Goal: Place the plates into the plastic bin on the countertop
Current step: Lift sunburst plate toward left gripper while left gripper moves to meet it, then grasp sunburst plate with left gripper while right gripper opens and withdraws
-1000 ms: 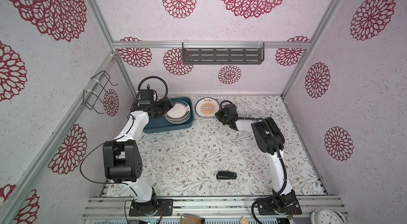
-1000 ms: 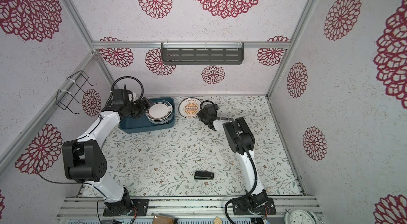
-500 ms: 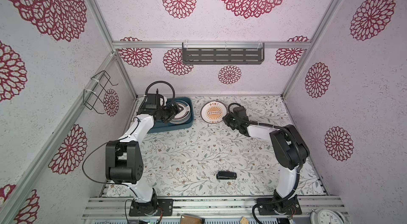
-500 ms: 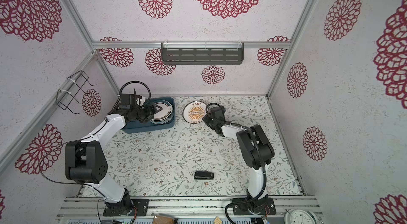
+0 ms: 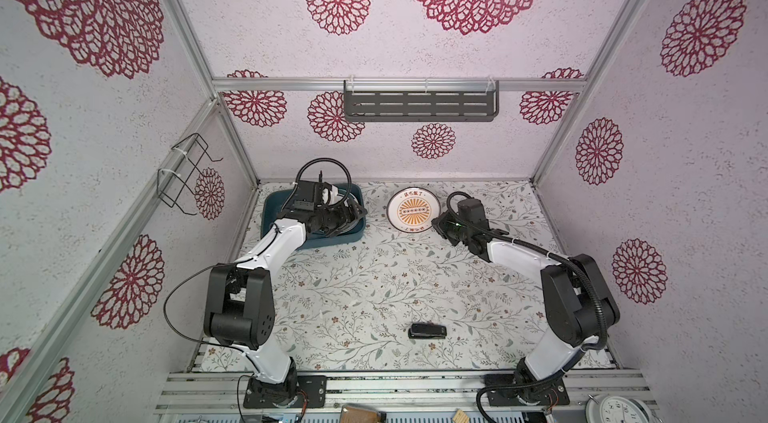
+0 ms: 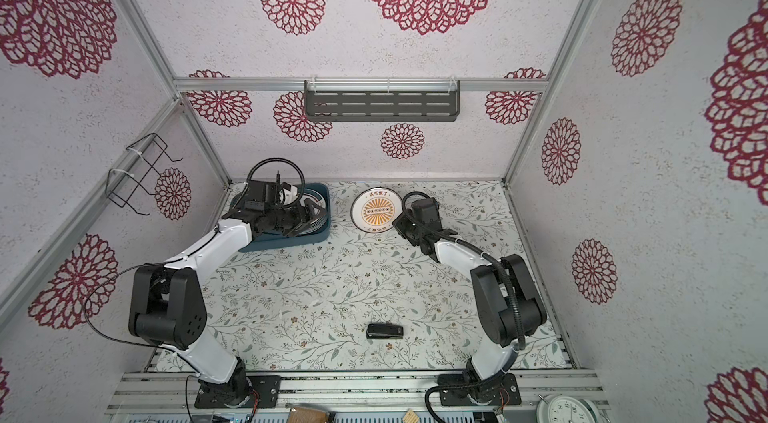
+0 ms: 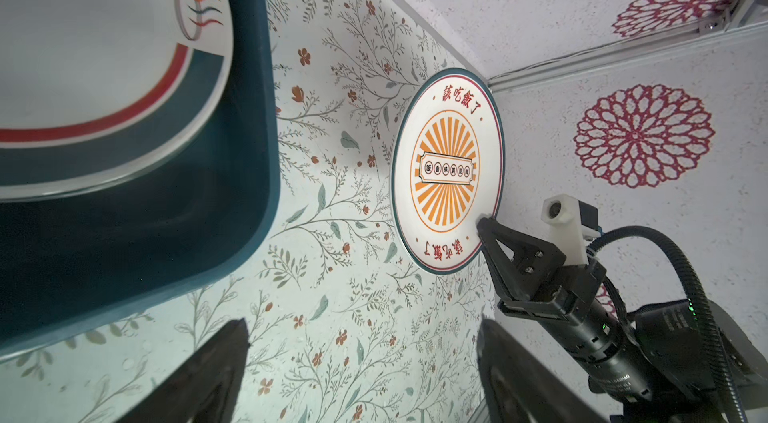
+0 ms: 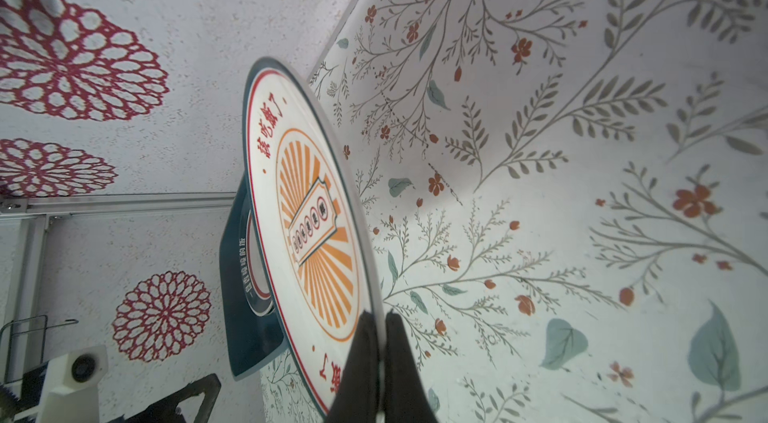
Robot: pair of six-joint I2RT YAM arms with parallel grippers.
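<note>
A white plate with an orange sunburst centre (image 5: 413, 211) (image 6: 376, 211) is pinched at its rim by my right gripper (image 5: 436, 222) (image 8: 379, 317), which is shut on it. The plate (image 8: 316, 234) is tilted up off the flowered countertop (image 5: 374, 275). It hangs to the right of the dark teal plastic bin (image 5: 272, 213) (image 7: 166, 242). Stacked plates (image 6: 316, 200) lie in the bin, the top one (image 7: 104, 46) rimmed in teal and red. My left gripper (image 5: 357, 213) (image 7: 359, 329) is open and empty at the bin's right end, facing the held plate (image 7: 446, 169).
A small black object (image 5: 427, 330) lies near the front of the countertop. A grey slotted shelf (image 5: 419, 105) hangs on the back wall and a wire rack (image 5: 187, 175) on the left wall. A white clock (image 5: 615, 410) sits at the front right.
My right gripper has carried the sunburst plate to the right, its elbow swinging outward. My left gripper has moved right across the bin to its right end, staying open.
</note>
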